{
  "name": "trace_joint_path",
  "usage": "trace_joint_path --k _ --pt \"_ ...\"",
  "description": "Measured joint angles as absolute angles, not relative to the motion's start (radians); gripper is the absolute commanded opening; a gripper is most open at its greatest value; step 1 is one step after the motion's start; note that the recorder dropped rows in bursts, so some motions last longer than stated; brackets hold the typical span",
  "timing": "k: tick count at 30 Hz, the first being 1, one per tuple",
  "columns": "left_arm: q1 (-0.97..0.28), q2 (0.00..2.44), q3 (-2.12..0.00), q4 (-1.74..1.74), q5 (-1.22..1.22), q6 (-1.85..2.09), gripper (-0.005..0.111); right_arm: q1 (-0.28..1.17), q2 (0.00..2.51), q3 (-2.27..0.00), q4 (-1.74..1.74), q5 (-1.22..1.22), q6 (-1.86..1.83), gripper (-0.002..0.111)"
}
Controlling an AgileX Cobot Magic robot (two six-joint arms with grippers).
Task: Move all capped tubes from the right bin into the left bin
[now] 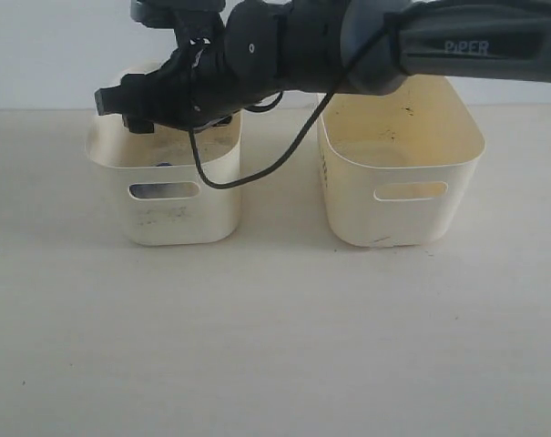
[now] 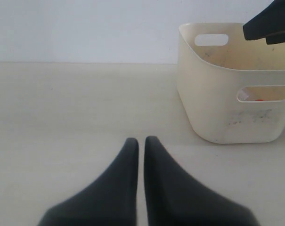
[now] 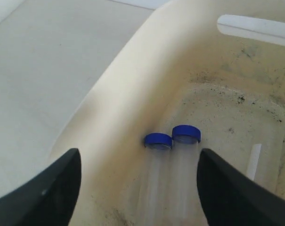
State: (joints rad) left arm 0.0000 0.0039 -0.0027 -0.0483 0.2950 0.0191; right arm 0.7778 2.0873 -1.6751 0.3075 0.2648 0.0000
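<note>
My right gripper (image 1: 129,107) reaches across the middle and hangs open over the left bin (image 1: 179,218), the paler tub with grey smudges. In the right wrist view the open right gripper (image 3: 138,155) has nothing between its fingers. Below it, two clear capped tubes with blue caps (image 3: 157,140) (image 3: 186,133) lie side by side on the speckled floor of the left bin (image 3: 133,70). The left gripper (image 2: 141,140) is shut and empty, well above the table and well short of the left bin (image 2: 227,117). An orange-red speck (image 2: 259,99) shows through that bin's handle cut-out. No tube shows in the yellowish right bin (image 1: 403,218).
The right arm (image 1: 457,41) and its black cable (image 1: 257,168) span the gap between the two bins. A tip of the right gripper's finger (image 2: 269,26) shows above the left bin's rim. Bare cream table lies in front of both bins.
</note>
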Motion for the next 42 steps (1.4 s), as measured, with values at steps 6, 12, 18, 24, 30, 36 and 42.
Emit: trace_joint_path --k 6,12,18,24,30,36,42 --pt "0.000 0.004 -0.003 -0.048 0.295 0.019 0.004 0.778 2.032 -1.675 0.308 0.333 -0.007 0.057" --pt "0.000 0.004 -0.003 -0.048 0.295 0.019 0.004 0.778 1.911 -1.675 0.199 0.545 -0.025 0.000" --pt "0.000 0.004 -0.003 -0.048 0.295 0.019 0.004 0.778 1.828 -1.675 0.097 0.719 -0.025 0.000" --pt "0.000 0.004 -0.003 -0.048 0.295 0.019 0.004 0.778 1.744 -1.654 0.085 0.818 -0.023 0.000" --pt "0.000 0.004 -0.003 -0.048 0.295 0.019 0.004 0.778 1.629 -1.462 0.085 0.771 0.010 0.000" --pt "0.000 0.004 -0.003 -0.048 0.295 0.019 0.004 0.778 1.573 -1.302 0.088 0.864 0.091 0.000" --pt "0.000 0.004 -0.003 -0.048 0.295 0.019 0.004 0.778 1.571 -1.291 0.088 1.002 0.102 0.000"
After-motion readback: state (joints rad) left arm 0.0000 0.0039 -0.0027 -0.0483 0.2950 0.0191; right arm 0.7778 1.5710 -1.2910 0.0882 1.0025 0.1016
